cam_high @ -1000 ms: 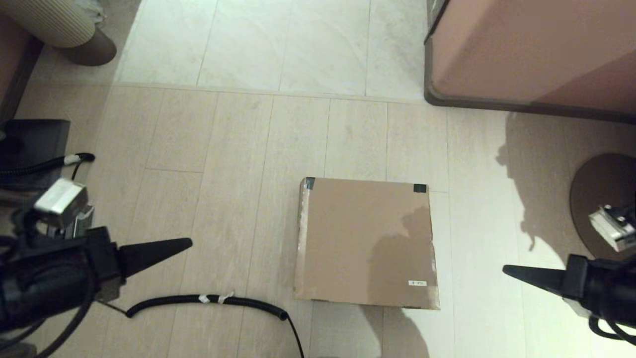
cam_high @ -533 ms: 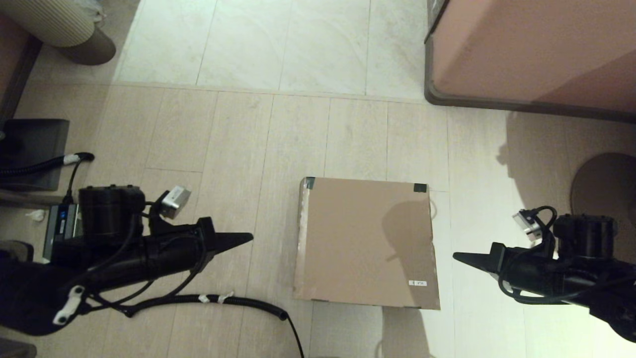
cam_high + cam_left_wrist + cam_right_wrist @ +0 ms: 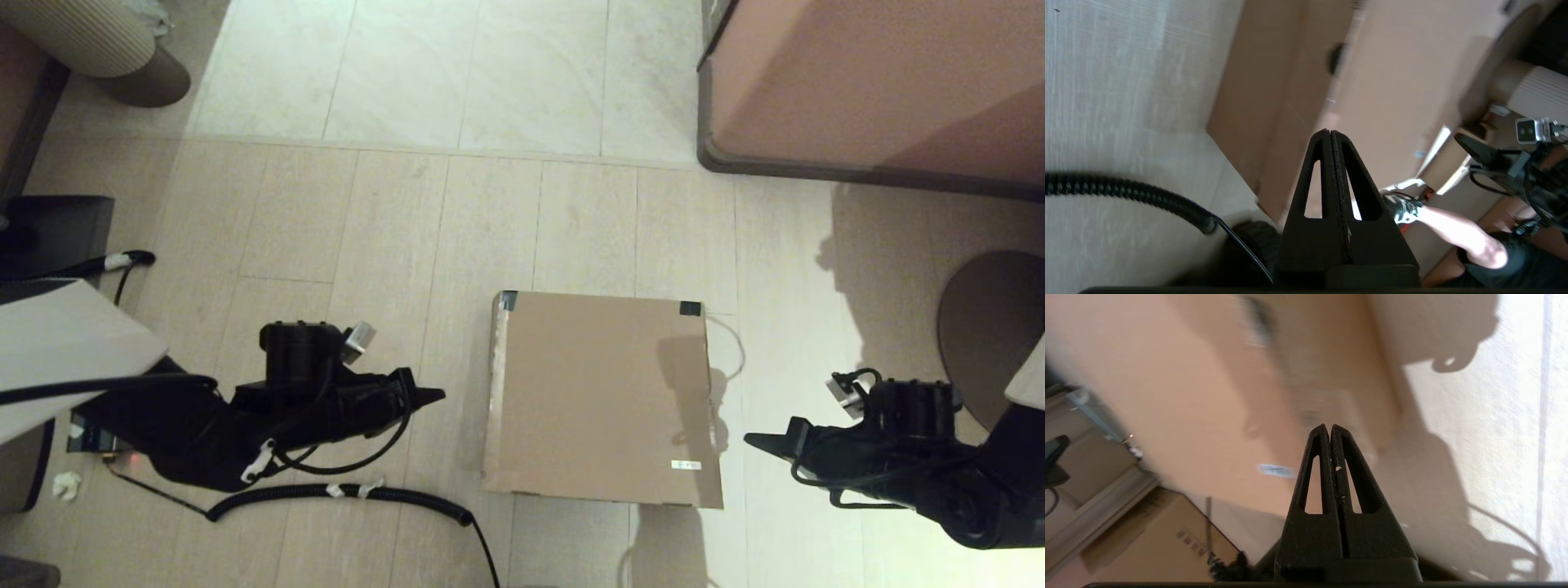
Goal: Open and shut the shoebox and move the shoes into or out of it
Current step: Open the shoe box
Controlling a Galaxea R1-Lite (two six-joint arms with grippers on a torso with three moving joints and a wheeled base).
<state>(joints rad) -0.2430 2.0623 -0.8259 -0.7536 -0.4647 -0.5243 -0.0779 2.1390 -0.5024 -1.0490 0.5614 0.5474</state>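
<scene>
On the floor [image 3: 392, 237] near the robot's edge, closed shoebox [image 3: 600, 396] lying flat between two low arms, left end effector [image 3: 437, 396] just off its left side, right end effector [image 3: 751, 441] just off its right, both pinched shut on nothing.

Floor [image 3: 392, 245] is pale wood-look planks, switching to lighter tile further out. Sitting right on it: the shoebox [image 3: 600, 396], lid closed, roughly in the middle; a black ribbed hose [image 3: 343, 494] snaking along near its left side; a pinkish-brown cabinet [image 3: 873, 82] far right; a crumpled paper scrap [image 3: 65, 485] far left.
</scene>
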